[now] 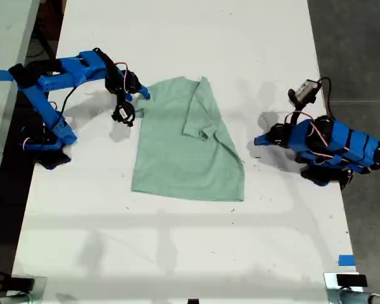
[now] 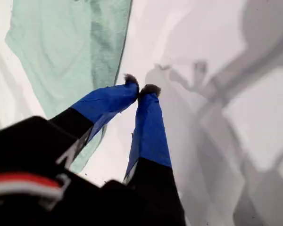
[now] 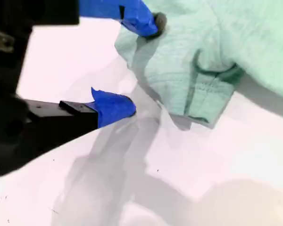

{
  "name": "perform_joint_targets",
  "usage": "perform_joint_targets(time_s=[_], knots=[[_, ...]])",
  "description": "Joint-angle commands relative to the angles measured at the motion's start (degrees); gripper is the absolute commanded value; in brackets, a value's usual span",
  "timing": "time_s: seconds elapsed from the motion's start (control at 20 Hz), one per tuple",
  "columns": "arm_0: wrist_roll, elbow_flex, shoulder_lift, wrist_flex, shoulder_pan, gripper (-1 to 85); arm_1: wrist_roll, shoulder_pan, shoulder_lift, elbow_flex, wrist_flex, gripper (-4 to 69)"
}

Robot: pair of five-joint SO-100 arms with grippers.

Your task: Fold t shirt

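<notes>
T shirt (image 1: 183, 149) — pale mint-green | partly folded — sleeve turned inward

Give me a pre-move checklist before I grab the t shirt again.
1. My second tool open: ok, jaws stand wide apart.
2. Second tool at the cloth: ok, its upper finger touches the t shirt at the sleeve near the corner.
3. Cloth between the jaws: cannot tell; the lower finger looks to be over bare table beside the sleeve.
4. My first tool out of the way: ok, shut, empty, over bare table beside the shirt.
5. Shirt fully on the table: ok.
6. Shirt lying flat: not ok, one side is folded over with a crease.
</notes>
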Motion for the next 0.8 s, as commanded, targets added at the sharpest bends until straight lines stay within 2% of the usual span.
perform_joint_targets(time_s=[0.0, 0.1, 0.15, 0.2, 0.25, 0.35, 0.45, 0.75], knots=[[-1.9, -2.3, -0.4, -0.5, 1.6, 21.9, -1.0, -0.4, 0.2, 4.1, -0.3, 4.1], [-2.2, -2.2, -5.2, -0.8, -0.8, 18.3, -1.0, -0.5, 0.2, 4.1, -0.3, 4.0], [-2.2, -2.7, -7.7, -0.9, -1.2, 13.9, -0.9, -0.6, 0.2, 4.1, -0.3, 4.0], [-2.8, -3.2, -9.7, -1.0, -1.2, 4.3, -0.9, -0.6, 0.2, 4.1, -0.3, 4.0], [-4.0, -3.5, -10.8, -0.9, -1.1, -0.1, -0.9, -0.6, 0.2, 4.1, -0.3, 4.0], [-5.6, -4.3, -10.9, 0.4, -0.3, -0.1, -0.9, -0.6, 0.2, 4.1, -0.3, 4.0], [-7.6, -6.7, -10.5, 4.2, 0.4, -0.1, -0.9, -0.6, 0.2, 4.1, -0.3, 4.1], [-9.1, -26.9, -9.3, 21.1, 4.6, -0.1, -1.0, -0.4, 0.2, 4.1, -0.3, 4.1]])
